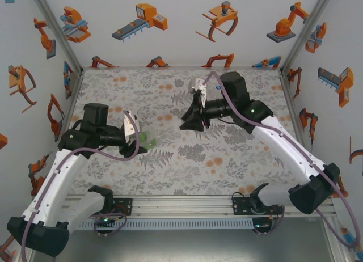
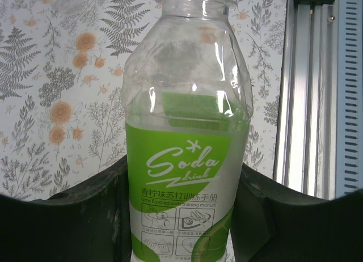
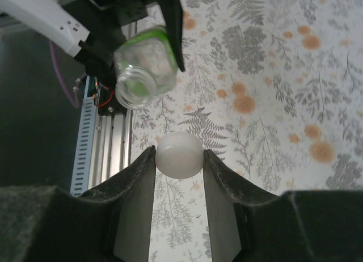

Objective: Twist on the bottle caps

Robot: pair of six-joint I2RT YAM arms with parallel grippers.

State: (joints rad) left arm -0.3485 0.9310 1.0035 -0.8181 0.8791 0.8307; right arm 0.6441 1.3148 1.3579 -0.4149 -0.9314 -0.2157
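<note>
The table (image 1: 227, 160) is covered with a pale cloth printed with gray ferns and little orange flowers. Around it stand white walls (image 1: 176, 43) with pictures of orange robot arms and claws on them (like stickers). Gray metal posts (image 1: 57, 30) run up the back corners. A silver rail (image 1: 181, 203) runs along the near edge of the table, and both arms are bolted to it.

The left gripper (image 1: 138, 140) is on the left side of the table and points to the right. Its jaws are squeezed tight on the bottle (image 2: 187, 120), one black finger (image 2: 85, 216) pressed on each side of the lower part. The bottle is clear plastic with a green and white label that says "Soda". Its top is open, with no lid on it. From the right wrist camera you look straight into its round open mouth.

The right gripper (image 1: 187, 125) is farther back, near the middle of the table, and points left toward the other one. Its jaws are only a little way apart and pinch the cap (image 3: 179, 155) at their tips. The cap is small, round and white, and it touches both fingers (image 3: 136, 182). The cap and the mouth of the bottle are near each other but are not touching; flowery cloth shows between them.
</note>
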